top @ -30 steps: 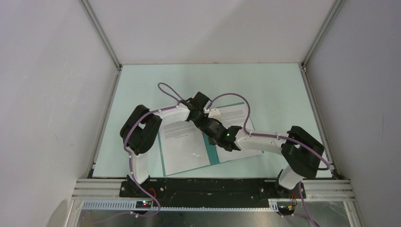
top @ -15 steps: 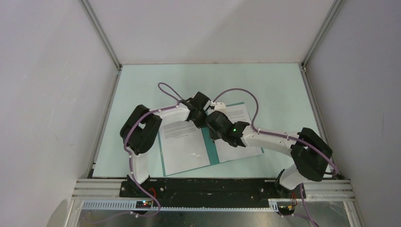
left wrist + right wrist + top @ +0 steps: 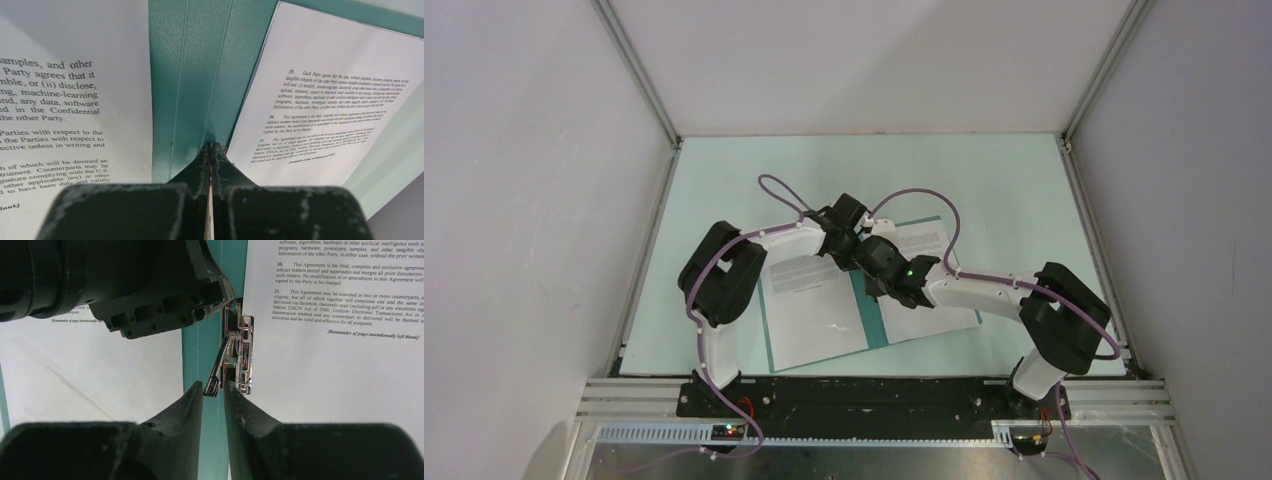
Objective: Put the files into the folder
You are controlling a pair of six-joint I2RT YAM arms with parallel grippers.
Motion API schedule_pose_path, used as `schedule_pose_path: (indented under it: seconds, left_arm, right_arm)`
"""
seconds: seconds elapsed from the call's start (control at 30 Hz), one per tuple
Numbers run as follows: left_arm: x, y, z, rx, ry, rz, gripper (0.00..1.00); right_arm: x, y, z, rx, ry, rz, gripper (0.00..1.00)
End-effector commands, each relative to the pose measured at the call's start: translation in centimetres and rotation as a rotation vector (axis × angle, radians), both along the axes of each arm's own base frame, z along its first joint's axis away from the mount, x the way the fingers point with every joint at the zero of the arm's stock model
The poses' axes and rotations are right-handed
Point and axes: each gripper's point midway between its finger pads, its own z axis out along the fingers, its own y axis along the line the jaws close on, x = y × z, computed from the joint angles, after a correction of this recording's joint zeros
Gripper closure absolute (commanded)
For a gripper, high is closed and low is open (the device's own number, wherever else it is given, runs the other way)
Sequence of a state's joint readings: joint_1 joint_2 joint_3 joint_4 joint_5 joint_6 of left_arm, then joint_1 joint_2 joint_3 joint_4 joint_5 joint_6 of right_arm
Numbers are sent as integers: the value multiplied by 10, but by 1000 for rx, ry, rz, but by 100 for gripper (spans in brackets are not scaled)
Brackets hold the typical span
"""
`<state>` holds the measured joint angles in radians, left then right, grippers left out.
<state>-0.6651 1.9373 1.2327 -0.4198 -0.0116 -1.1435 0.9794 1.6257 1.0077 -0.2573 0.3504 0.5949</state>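
The teal folder point(image 3: 872, 322) lies open on the table with one white printed sheet on its left half point(image 3: 814, 310) and one on its right half point(image 3: 929, 322). My left gripper point(image 3: 211, 146) is shut, with its tips down on the folder's spine point(image 3: 190, 75) beside the right sheet's edge point(image 3: 325, 100). My right gripper point(image 3: 213, 387) is open by a narrow gap. It sits at the raised lever point(image 3: 220, 365) of the metal clip point(image 3: 239, 355), and the lever's end lies between its fingertips. In the top view both grippers meet over the spine point(image 3: 864, 258).
The left gripper's black body point(image 3: 140, 290) is close ahead of my right fingers. Purple cables loop above both wrists point(image 3: 774, 185). White walls and metal frame rails point(image 3: 639, 90) enclose the pale green table point(image 3: 1004, 180).
My right gripper has moved up along the spine toward the clip and the left gripper, and its elbow has swung out and back. The left arm has not moved.
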Motion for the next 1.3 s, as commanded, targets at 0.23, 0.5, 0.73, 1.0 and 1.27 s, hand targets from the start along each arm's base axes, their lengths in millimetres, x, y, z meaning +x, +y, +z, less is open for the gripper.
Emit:
schedule_pose_path:
  seconds: [0.23,0.5,0.73,1.0,1.27]
  left_arm:
    - [-45,33,-54,162,183,-36,100]
    - [-46,34,-55,164,189,-38,100]
    - [-47,35,-57,167,194,-36,100]
    - [-47,35,-57,164,195,-37,100]
    - [-47,35,-57,163,197,-35,100]
  right_arm:
    - [5,10,14,41,-8,-7,72]
    - [9,13,26,80,-23,-19,67]
    - [13,11,24,65,-24,-44,71]
    - [14,9,15,23,-4,-54,74]
    - [11,5,9,-12,2,-53,75]
